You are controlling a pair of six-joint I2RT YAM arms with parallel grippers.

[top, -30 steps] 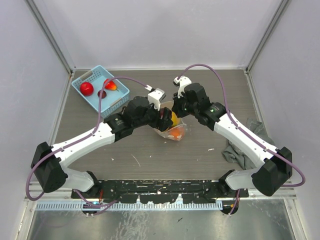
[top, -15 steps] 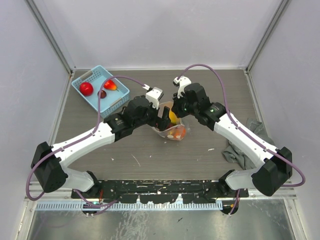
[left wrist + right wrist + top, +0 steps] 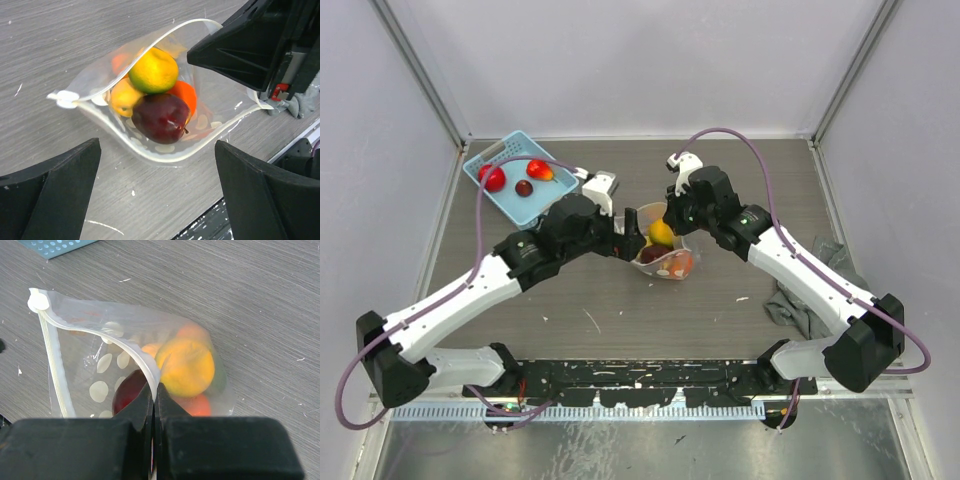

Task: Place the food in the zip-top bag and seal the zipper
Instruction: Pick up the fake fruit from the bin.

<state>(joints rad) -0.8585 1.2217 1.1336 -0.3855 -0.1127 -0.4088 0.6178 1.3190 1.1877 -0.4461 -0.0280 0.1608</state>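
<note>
Food lies partly packed in the zip-top bag, at the centre of the grey bench in the overhead view. A dark red apple sits in front, with a yellow-green fruit, an orange one and a yellow one behind it. The zipper is unsealed and the mouth gapes wide.

The right pincer is closed flat on one lip of the mouth, apparently to hold the bag open for loading. The left pincer is spread wide and holds nothing; it hangs just left of the mouth.

Three more fruits wait in the blue basket at the upper left, so packing looks unfinished.

A second ago the left pincer was narrower and right over the bag's mouth. It has since opened fully and drawn back towards the left of the frame, and the whole left arm has swung that way. The basket's contents and the right pincer's grip are unchanged.
</note>
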